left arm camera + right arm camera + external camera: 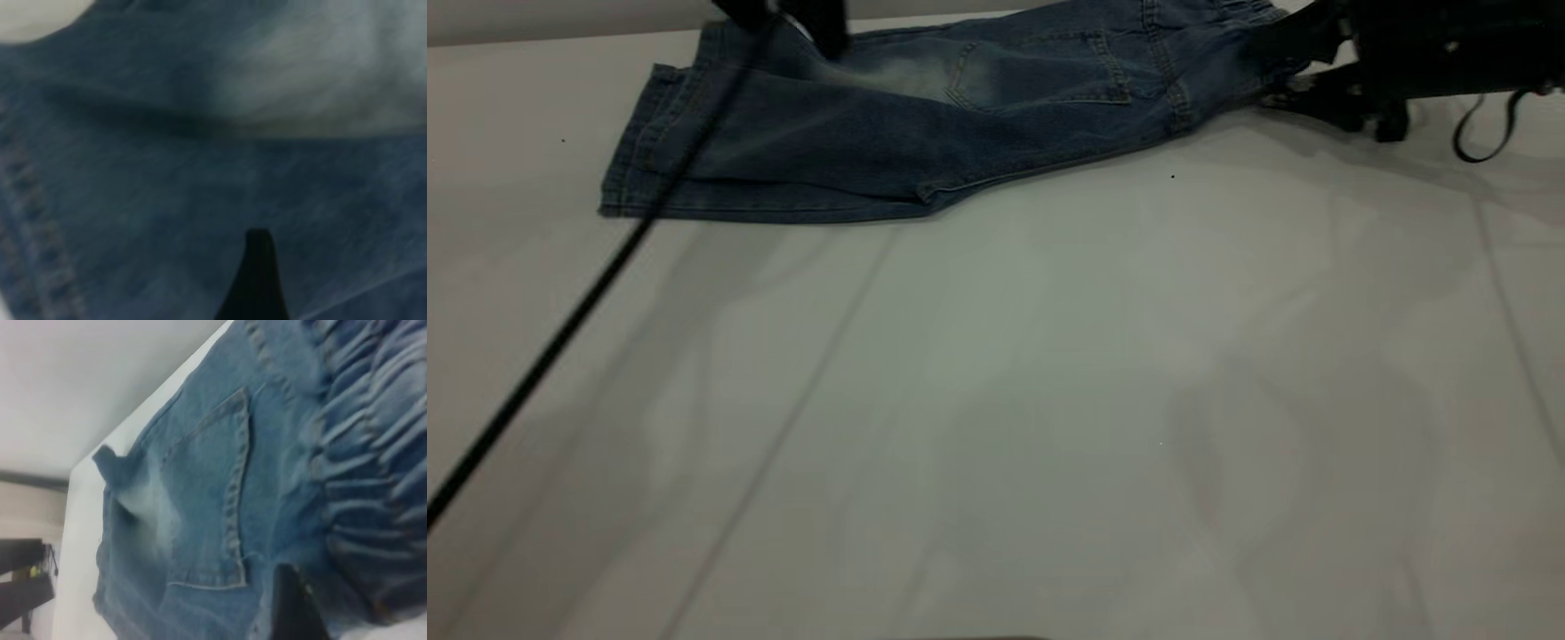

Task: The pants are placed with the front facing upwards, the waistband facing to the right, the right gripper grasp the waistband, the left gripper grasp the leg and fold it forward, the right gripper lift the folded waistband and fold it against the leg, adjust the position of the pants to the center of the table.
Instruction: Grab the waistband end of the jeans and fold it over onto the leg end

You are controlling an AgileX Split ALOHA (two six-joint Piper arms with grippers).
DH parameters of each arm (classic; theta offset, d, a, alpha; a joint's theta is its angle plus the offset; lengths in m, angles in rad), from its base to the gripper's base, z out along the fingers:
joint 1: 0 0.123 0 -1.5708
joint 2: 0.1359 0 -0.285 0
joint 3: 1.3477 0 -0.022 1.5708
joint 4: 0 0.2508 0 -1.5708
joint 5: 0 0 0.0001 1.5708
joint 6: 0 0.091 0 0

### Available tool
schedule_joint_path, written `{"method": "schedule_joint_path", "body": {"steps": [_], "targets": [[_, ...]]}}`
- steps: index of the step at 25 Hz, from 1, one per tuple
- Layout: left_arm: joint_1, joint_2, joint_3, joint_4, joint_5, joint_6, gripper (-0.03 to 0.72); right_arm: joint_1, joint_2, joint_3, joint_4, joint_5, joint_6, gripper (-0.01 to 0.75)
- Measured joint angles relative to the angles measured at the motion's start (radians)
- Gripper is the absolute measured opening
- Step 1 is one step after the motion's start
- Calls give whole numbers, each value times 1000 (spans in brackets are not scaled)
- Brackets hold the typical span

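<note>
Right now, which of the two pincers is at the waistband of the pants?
The right pincer: it is at the ruffled waistband, on the right end of the pants. The left pincer is over the leg end instead.

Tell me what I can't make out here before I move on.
- Left gripper: cut off by exterior view's top edge; fingers unreadable.
- Right gripper: dark against the gathered denim waistband; grasp unclear.
- Blue denim pants: far edge cropped; left wrist view too blurred.
</note>
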Motion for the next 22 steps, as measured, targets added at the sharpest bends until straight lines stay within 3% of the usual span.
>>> {"method": "schedule_joint_path", "body": {"steps": [8,10,14,22], "targets": [[-43,92,0,0,-102,-33,580,50,2,-58,-3,-127,8,368],[-44,108,0,-7,-116,-40,579,50,4,-65,-3,-140,18,315],[-44,122,-1,-31,-118,-44,579,50,-2,-67,-49,-152,28,86],[-44,122,-73,-33,-53,-44,579,57,-158,-66,-368,-181,177,75]]}}
